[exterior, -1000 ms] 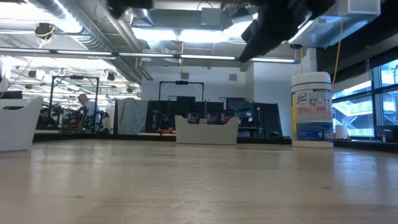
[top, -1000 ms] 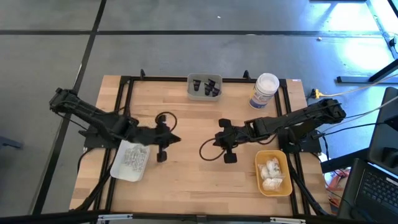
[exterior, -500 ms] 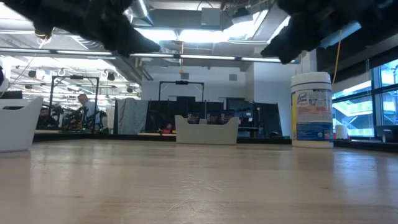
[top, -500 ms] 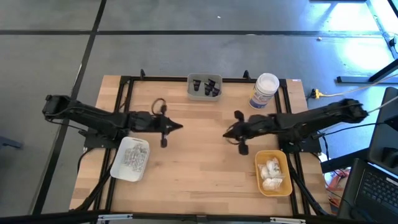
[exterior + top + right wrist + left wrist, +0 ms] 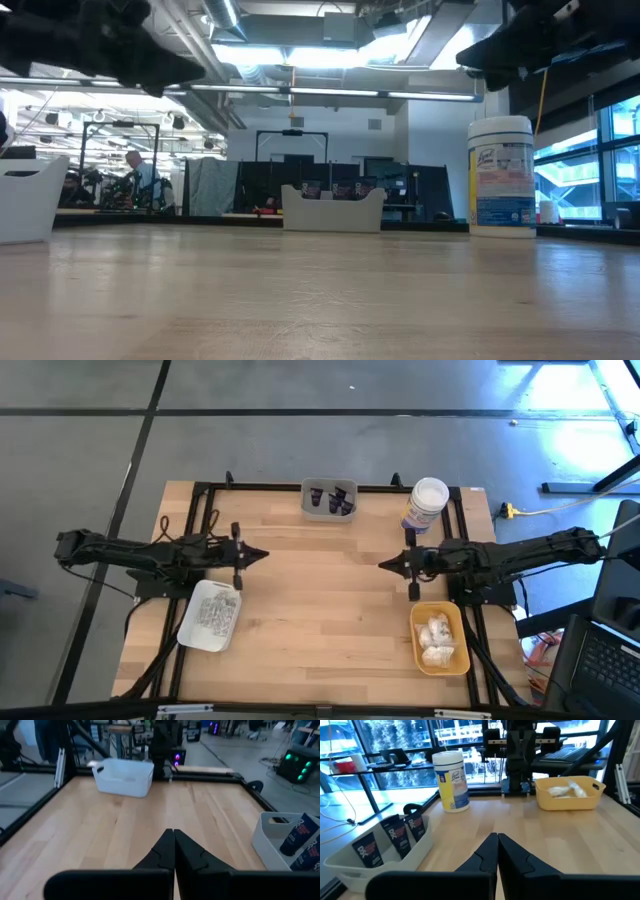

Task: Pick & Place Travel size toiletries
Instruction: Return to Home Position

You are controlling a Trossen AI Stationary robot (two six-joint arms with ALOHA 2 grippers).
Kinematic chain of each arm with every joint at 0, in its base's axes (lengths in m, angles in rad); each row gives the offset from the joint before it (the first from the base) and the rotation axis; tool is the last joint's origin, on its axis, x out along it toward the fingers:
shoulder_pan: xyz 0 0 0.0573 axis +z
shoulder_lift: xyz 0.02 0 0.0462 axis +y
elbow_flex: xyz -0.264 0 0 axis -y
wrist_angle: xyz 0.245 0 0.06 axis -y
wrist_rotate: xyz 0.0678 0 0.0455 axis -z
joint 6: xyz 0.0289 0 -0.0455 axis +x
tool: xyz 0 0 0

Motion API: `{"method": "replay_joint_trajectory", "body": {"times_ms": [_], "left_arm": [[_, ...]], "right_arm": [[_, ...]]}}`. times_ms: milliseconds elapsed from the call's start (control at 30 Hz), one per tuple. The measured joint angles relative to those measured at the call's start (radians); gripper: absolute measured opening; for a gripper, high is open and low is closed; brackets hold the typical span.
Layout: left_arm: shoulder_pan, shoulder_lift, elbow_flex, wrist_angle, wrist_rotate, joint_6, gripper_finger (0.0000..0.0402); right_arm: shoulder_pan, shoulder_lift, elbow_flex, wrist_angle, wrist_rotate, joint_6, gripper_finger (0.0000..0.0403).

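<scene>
Hovering over surface [image 5: 320, 610], left tool [image 5: 264, 554] and right tool [image 5: 382, 566] pressed together, empty. Silvery packets [image 5: 212, 616] in white tray [image 5: 187, 639]; white puffy bundles [image 5: 436, 635] in yellow tray [image 5: 415, 645]; dark tubes [image 5: 332, 500] in grey tray [image 5: 329, 519].

1. The left arm [image 5: 140, 550] lay stretched out almost straight and level over the left side of the counter [image 5: 320, 620], pointing toward the middle.
2. The left jaws were pressed together, the dark fingers [image 5: 485, 857] meeting at their tips with nothing between them.
3. The right arm [image 5: 510, 553] mirrored this over the right side, equally extended and pointing back toward the left arm.
4. The right jaws were likewise closed tip to tip and empty.
5. The two arm ends faced each other, well apart, both raised above the counter.
</scene>
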Motion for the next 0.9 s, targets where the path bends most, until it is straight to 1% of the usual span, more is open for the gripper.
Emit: {"method": "replay_joint_trajectory", "body": {"times_ms": [300,533,667,767,900], "left_arm": [[0.000,-0.260,-0.055,-0.176,0.000,-0.013,0.0003],[0.000,-0.419,-0.062,-0.283,0.005,-0.005,0.0003],[0.000,-0.502,-0.062,-0.384,0.002,-0.008,0.0003],[0.000,-0.560,-0.062,-0.448,0.001,-0.021,0.0003],[0.000,-0.561,-0.058,-0.460,0.001,-0.021,0.0003]], "right_arm": [[0.000,-0.127,-0.091,0.032,0.001,0.004,0.0000],[0.000,-0.213,-0.142,0.035,0.034,0.018,0.0000],[0.000,-0.267,-0.162,0.005,0.038,0.018,0.0000],[0.000,-0.319,-0.179,-0.003,0.070,0.010,0.0000],[0.000,-0.379,-0.209,-0.008,0.094,0.007,0.0000]]}}
